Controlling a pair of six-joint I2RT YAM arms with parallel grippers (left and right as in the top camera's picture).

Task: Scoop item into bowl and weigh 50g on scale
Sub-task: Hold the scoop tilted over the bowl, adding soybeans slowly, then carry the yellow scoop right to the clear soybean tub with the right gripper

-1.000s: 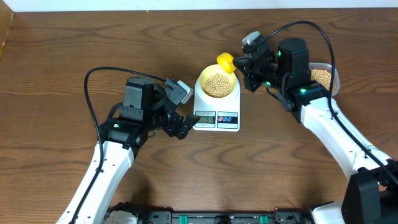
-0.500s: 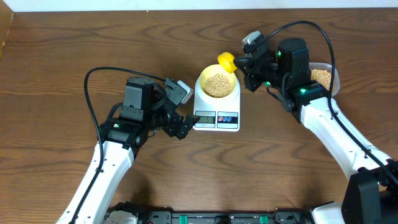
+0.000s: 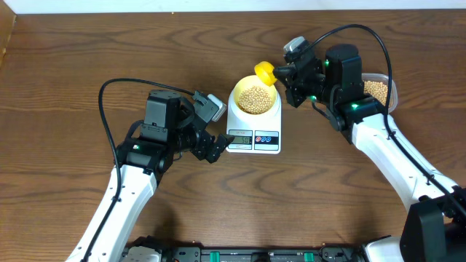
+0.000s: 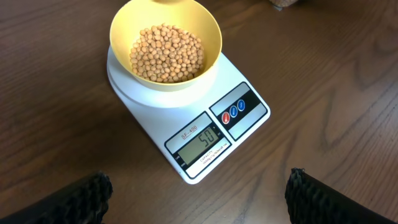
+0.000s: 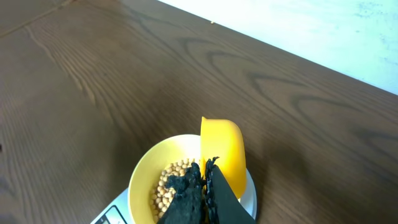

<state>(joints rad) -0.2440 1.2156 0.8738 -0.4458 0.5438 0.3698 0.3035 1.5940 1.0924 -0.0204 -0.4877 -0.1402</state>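
Table [image 4: 336, 74] matt wood grain, scale [image 4: 149, 112] & bowl [image 4: 123, 30] smooth plastic w/ slight gloss, beans [image 4: 166, 53] matt.

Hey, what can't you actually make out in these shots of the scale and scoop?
Scale display: hard to read overhead.
Scoop interior: right wrist view shows only its back; the right gripper covers its handle.
Clear tub: overhead, partly hidden behind the right arm.

Ahead of the left gripper [image 3: 215, 148]: 1 scale [image 3: 253, 135], 1 bowl [image 4: 124, 25], 1 yellow scoop [image 3: 263, 73]. Behind the right gripper [image 3: 282, 76]: 1 clear tub [image 3: 386, 84]. The beans [image 4: 166, 53] are too many to count. The scale has 1 display [image 4: 204, 138] and 3 buttons [image 4: 234, 112].
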